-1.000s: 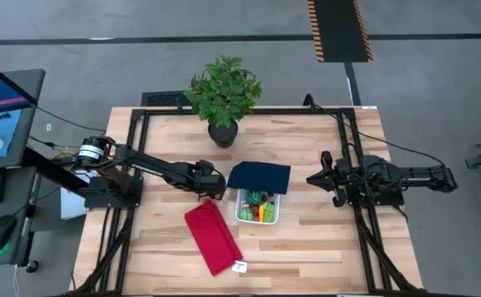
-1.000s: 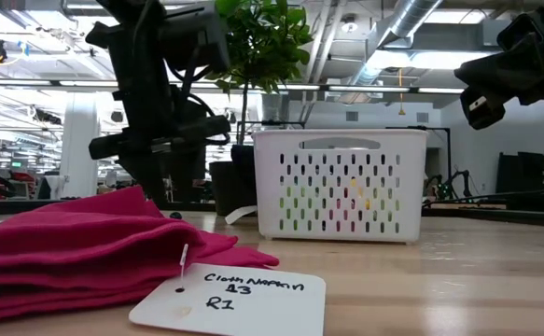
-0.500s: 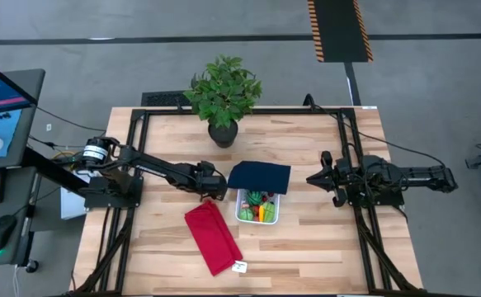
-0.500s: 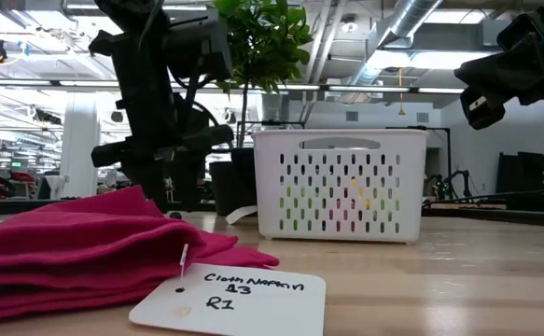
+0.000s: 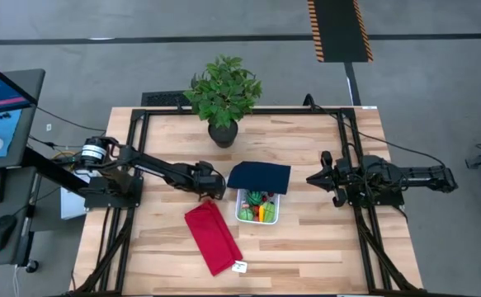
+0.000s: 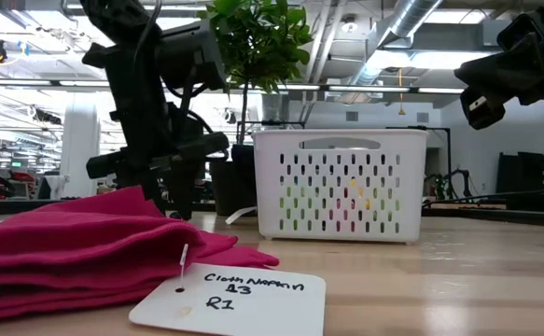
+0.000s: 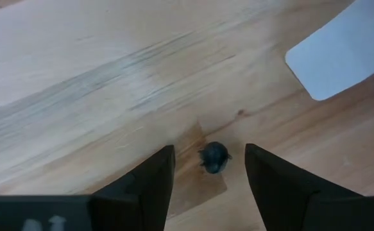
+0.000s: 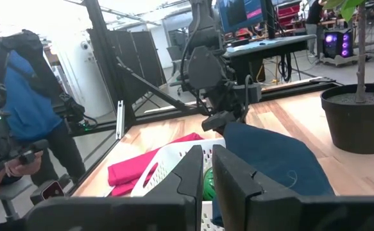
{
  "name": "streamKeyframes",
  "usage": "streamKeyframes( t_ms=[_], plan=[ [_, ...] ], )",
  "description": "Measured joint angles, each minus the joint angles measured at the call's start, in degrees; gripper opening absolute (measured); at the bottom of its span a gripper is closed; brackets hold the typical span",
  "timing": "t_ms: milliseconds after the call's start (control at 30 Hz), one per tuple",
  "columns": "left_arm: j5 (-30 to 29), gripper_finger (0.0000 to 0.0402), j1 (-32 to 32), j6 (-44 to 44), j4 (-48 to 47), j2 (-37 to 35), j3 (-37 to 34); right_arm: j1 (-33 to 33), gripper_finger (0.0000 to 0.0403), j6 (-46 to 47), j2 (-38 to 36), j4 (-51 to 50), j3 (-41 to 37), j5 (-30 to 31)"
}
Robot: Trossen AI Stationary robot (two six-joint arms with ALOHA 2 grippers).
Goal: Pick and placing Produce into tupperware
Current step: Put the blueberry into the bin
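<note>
The white tupperware (image 5: 240, 206) stands at the table's middle with green, orange and red produce (image 5: 261, 208) inside. A navy cloth (image 5: 261, 176) lies at its far side, overlapping the far rim. My left gripper (image 5: 213, 191) points down just left of the tupperware, open. A small dark round piece (image 7: 215, 158) lies on the wood between its fingertips, which stand on either side without touching it. My right gripper (image 5: 310, 178) waits level at the table's right, shut and with nothing in it.
A red folded cloth (image 5: 213, 238) with a white tag (image 6: 230, 299) lies near the front, close to my left gripper. A potted plant (image 5: 223, 95) stands at the far edge. A white flat piece (image 7: 344, 48) lies beyond the dark piece. A person (image 8: 13, 96) stands at the table's front.
My left gripper has sunk a little toward the table beside the tupperware, its fingers staying open.
</note>
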Motion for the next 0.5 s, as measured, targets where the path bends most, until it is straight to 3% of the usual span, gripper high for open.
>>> streamKeyframes(
  t_ms=[500],
  plan=[
    [0.4,0.0185,0.5,-0.6,0.6,-0.2,-0.4,0.0,0.0059,0.0,0.0,0.0,0.0,0.0]
  ],
)
